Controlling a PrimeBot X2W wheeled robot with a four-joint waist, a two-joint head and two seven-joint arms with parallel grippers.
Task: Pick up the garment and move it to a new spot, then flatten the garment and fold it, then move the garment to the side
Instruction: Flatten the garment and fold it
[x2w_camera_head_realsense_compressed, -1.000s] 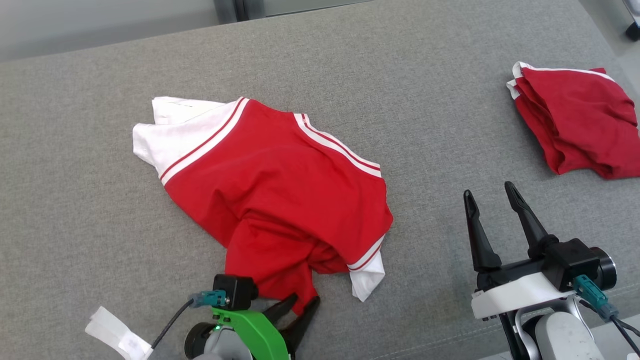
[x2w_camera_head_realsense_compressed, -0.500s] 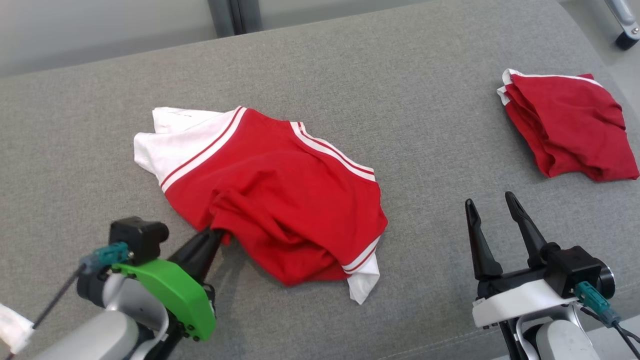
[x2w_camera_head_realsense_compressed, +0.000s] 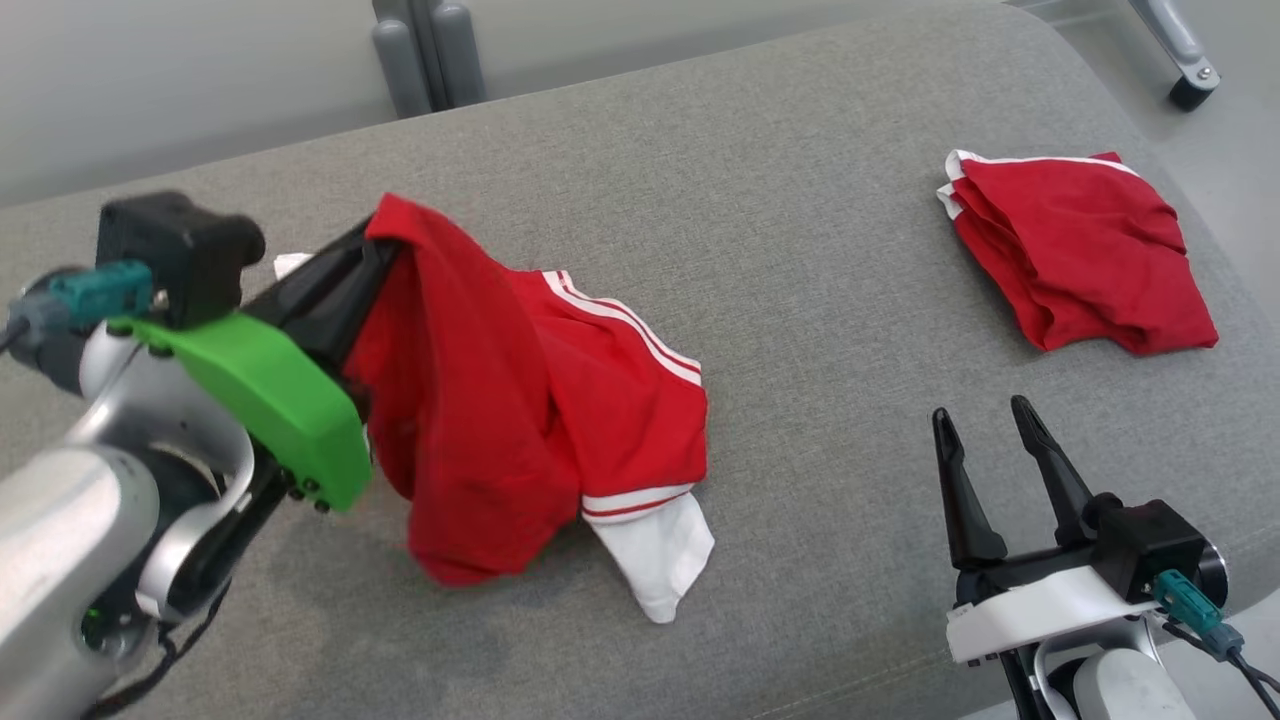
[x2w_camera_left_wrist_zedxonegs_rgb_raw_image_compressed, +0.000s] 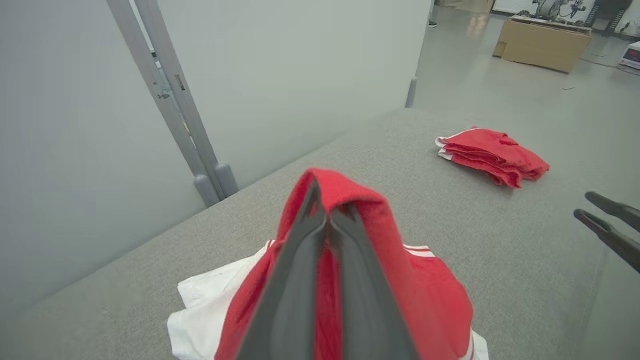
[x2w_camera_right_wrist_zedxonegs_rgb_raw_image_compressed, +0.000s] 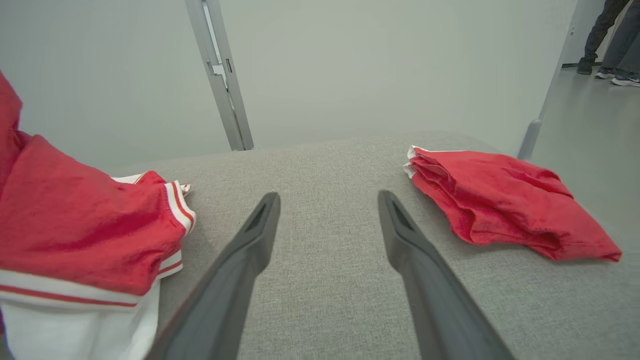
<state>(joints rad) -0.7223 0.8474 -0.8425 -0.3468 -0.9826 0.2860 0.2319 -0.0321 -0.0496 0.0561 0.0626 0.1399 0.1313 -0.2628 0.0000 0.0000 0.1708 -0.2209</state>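
Observation:
The garment (x2w_camera_head_realsense_compressed: 500, 400) is a red shirt with white sleeves and red-white striped trim, on the grey cushioned surface (x2w_camera_head_realsense_compressed: 800, 250) left of centre. My left gripper (x2w_camera_head_realsense_compressed: 375, 245) is shut on a red fold of it and holds that part raised, so the cloth drapes down from the fingers (x2w_camera_left_wrist_zedxonegs_rgb_raw_image_compressed: 300, 260) over the rest of the shirt. A white sleeve end (x2w_camera_head_realsense_compressed: 655, 550) lies on the surface toward me. The garment (x2w_camera_right_wrist_zedxonegs_rgb_raw_image_compressed: 75, 225) also hangs at the left of the right wrist view. My right gripper (x2w_camera_head_realsense_compressed: 985, 435) rests open at the lower right, apart from the cloth, nothing between its fingers (x2w_camera_right_wrist_zedxonegs_rgb_raw_image_compressed: 250, 250).
A second red garment (x2w_camera_head_realsense_compressed: 1075, 255), folded, lies at the far right of the surface (x2w_camera_right_wrist_zedxonegs_rgb_raw_image_compressed: 325, 170). Grey posts (x2w_camera_head_realsense_compressed: 420, 50) stand against the pale wall behind. The surface's right edge drops to the floor; a person's feet (x2w_camera_right_wrist_zedxonegs_rgb_raw_image_compressed: 605, 75) stand far off, a cardboard box (x2w_camera_left_wrist_zedxonegs_rgb_raw_image_compressed: 542, 42) too.
My left gripper has risen and swung up-left, lifting the red fold so the shirt now drapes from it. The head camera has shifted. The right gripper stayed put.

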